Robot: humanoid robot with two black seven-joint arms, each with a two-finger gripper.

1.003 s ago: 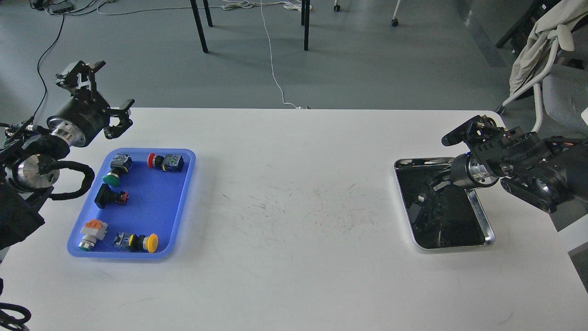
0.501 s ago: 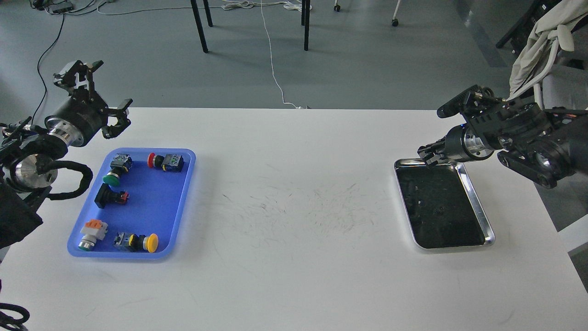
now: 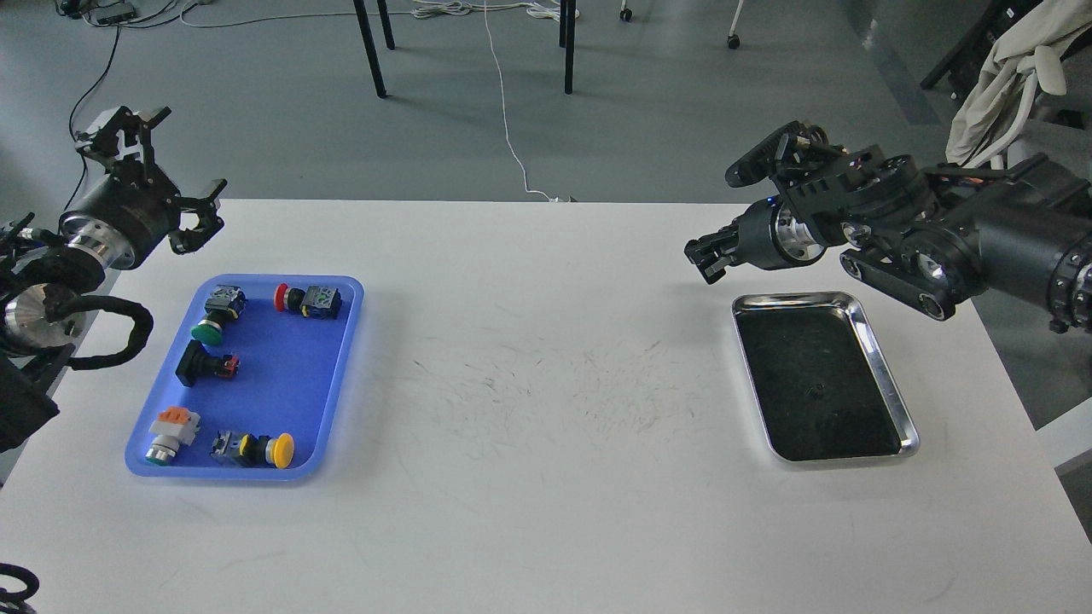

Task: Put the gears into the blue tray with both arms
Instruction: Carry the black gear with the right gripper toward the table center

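Observation:
The blue tray [image 3: 286,401] lies at the table's left and holds several push-button switches [image 3: 307,301]; I see no gear in it. One tiny black gear [image 3: 817,391] rests on the dark floor of the silver tray [image 3: 890,385] at the right. My left gripper [image 3: 160,175] hovers open beyond the blue tray's far left corner, its fingers spread wide. My right gripper [image 3: 706,257] hangs above the table just left of the silver tray's far edge, its dark fingers pressed together. Whether a gear sits between the tips is too small to see.
The white table's far edge [image 3: 546,202] runs behind both grippers. Table legs [image 3: 370,51] and a white cable [image 3: 503,94] stand on the grey floor beyond. A chair with a pale cloth [image 3: 1015,77] is at the far right.
My right gripper has risen out of the silver tray and swung left, past its far left corner. The left gripper has drifted slightly left and back, still open.

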